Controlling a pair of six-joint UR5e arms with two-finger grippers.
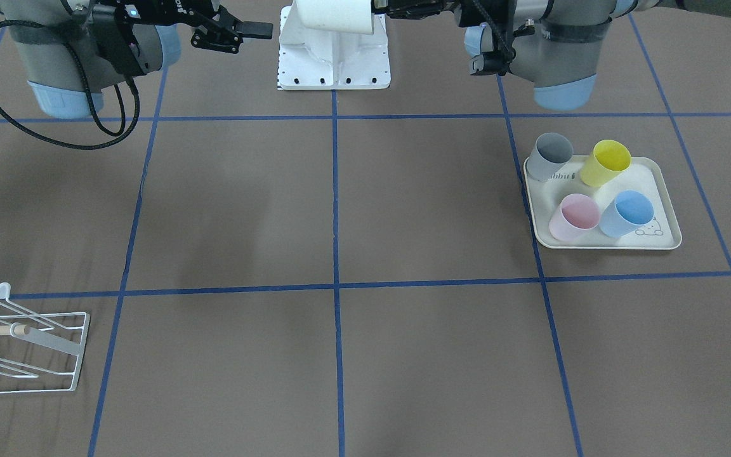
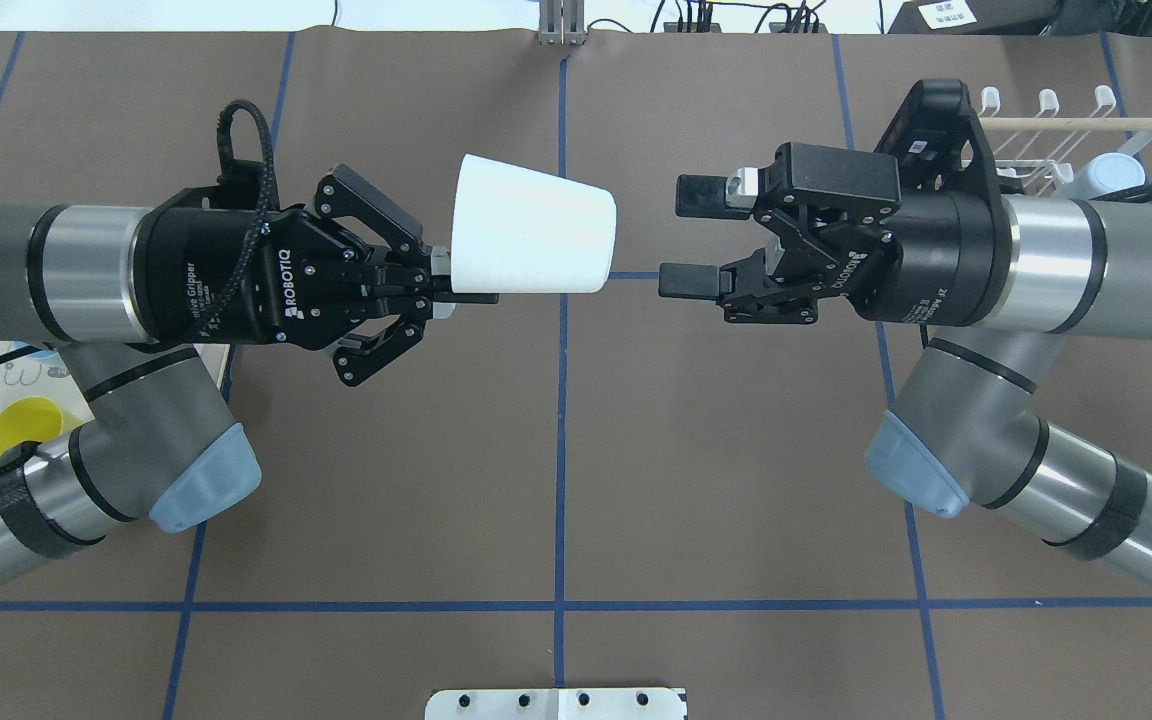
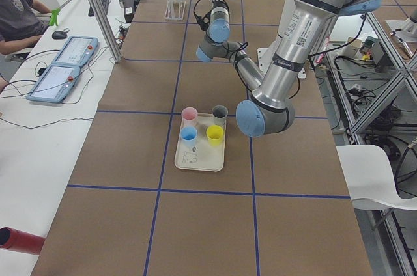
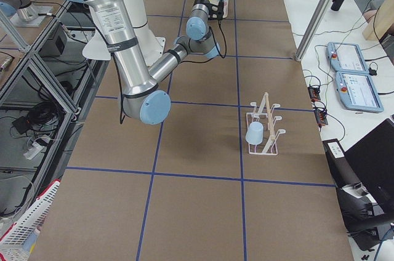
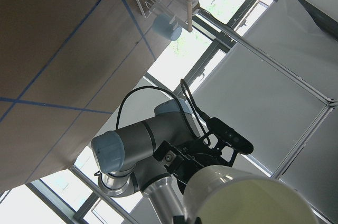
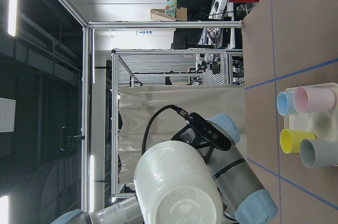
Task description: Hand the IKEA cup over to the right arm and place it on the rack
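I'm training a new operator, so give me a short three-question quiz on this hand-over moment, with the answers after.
1. True or false: the right gripper is touching the white cup.
2. How many cups stand on the tray? A: two. B: four. C: six.
3. Fill in: the left gripper holds the white cup by its ____.

Key: 1 false, there is a gap and its jaws are open. 2 B. 3 rim.

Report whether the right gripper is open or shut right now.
Open. In the overhead view the right gripper has its jaws well apart, still short of the white cup, with nothing between them.
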